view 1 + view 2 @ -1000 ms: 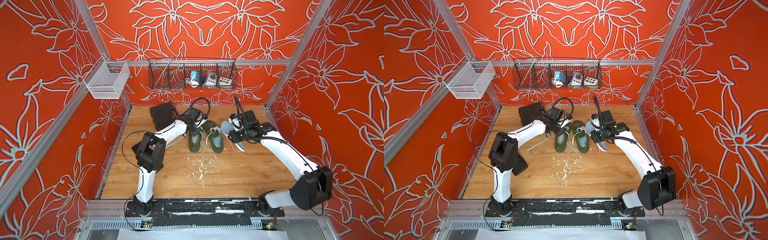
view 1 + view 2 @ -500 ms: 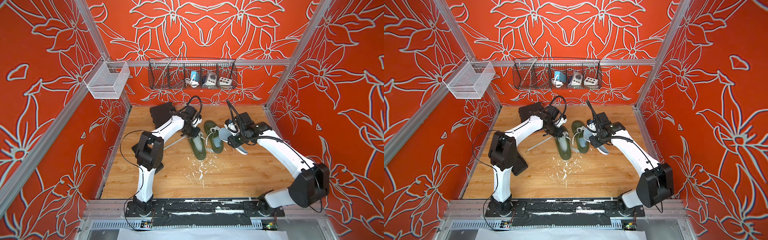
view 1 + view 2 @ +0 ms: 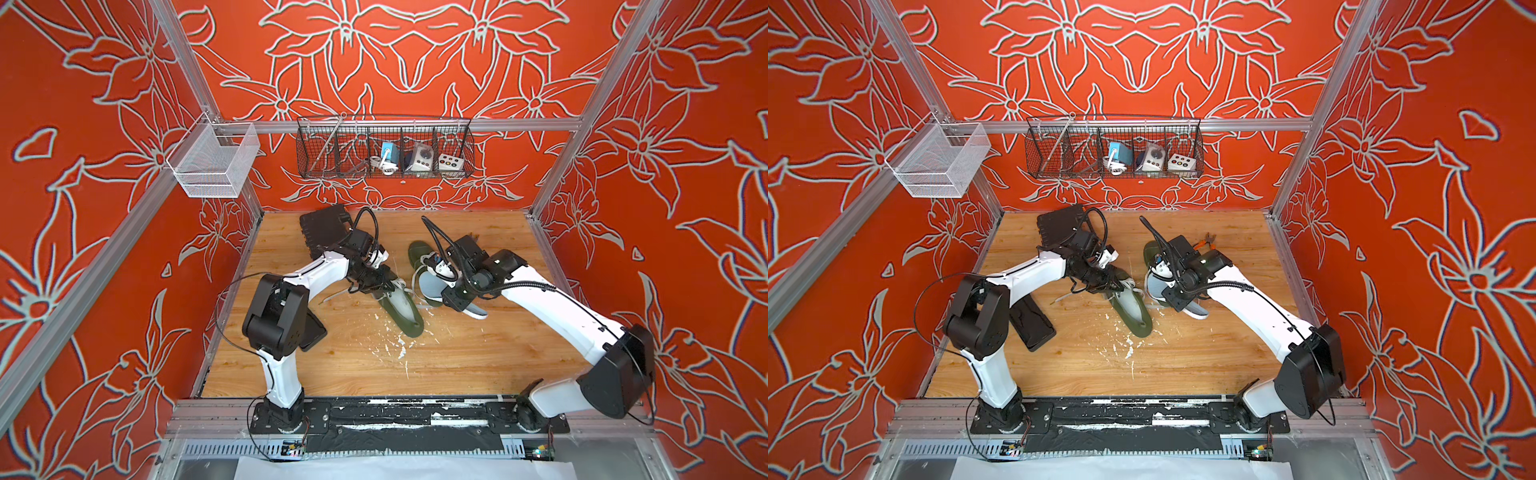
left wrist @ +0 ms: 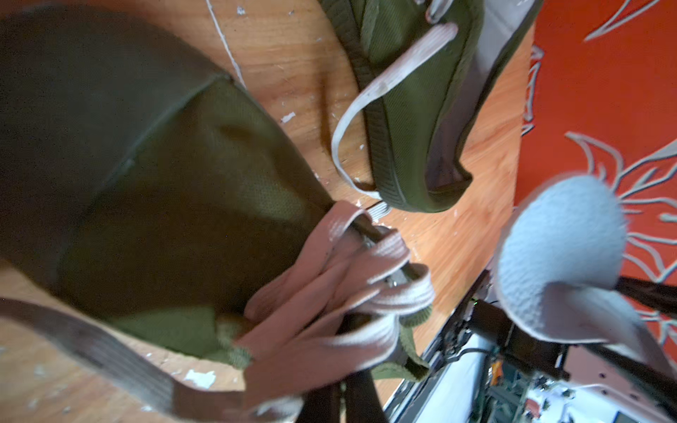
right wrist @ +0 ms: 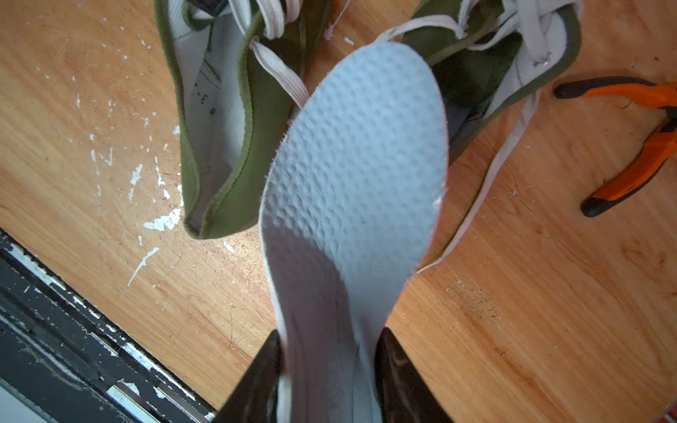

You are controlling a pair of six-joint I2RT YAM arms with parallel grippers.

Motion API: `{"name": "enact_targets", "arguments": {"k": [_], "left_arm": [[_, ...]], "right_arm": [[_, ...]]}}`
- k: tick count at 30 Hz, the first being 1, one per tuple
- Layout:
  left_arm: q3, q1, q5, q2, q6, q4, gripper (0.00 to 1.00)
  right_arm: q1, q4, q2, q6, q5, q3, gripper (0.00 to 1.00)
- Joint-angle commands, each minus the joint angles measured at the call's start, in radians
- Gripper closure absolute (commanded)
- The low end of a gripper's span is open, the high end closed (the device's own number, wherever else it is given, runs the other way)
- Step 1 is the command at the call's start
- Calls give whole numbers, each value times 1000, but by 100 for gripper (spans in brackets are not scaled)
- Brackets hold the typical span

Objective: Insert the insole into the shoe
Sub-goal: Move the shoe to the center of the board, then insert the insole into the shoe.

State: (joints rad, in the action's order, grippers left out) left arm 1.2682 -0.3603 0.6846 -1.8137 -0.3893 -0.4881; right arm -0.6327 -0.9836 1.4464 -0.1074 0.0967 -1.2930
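My left pincer (image 3: pixel 376 277) is pinched fully together on the flat white laces (image 4: pixel 340 289) of the olive-green canvas shoe (image 3: pixel 405 313). That shoe lies on the scuffed wooden tabletop (image 3: pixel 457 361) at the centre of both top views, its heel pointing toward the lower right of the frame. My right pincer (image 5: pixel 329 381) is clamped on the heel end of the pale grey-blue dimpled foam insole (image 5: pixel 351 175), one dark finger (image 5: pixel 263 377) on each edge, and the foam bows a little between them. In a top view the insole (image 3: pixel 428 286) sits just right of the held shoe, raised off the wood. Its rounded front reaches over the gap between that shoe and a second olive-green shoe (image 3: pixel 417 252), which lies a little above centre and is partly hidden by my right arm. As far as I can tell, the insole is inside neither shoe. A pair of orange-handled pliers (image 5: pixel 641 146) lies on the wood beyond the second shoe.
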Motion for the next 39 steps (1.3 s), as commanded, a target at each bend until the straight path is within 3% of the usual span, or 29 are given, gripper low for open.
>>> {"name": "enact_targets", "arguments": {"k": [1, 7, 18, 28, 39], "left_arm": [[-53, 6, 97, 59, -165, 178, 100], [-196, 11, 146, 109, -338, 389, 100], [-178, 13, 181, 80, -294, 362, 100], [-215, 14, 234, 73, -327, 443, 100], [-254, 14, 237, 94, -364, 509, 100]], "right_arm": [[-23, -59, -5, -61, -17, -44, 58], [-103, -151, 21, -146, -89, -101, 61], [-228, -134, 62, -283, -332, -87, 67], [-272, -125, 136, -333, -360, -116, 74], [-291, -184, 250, -282, -381, -210, 78]]}}
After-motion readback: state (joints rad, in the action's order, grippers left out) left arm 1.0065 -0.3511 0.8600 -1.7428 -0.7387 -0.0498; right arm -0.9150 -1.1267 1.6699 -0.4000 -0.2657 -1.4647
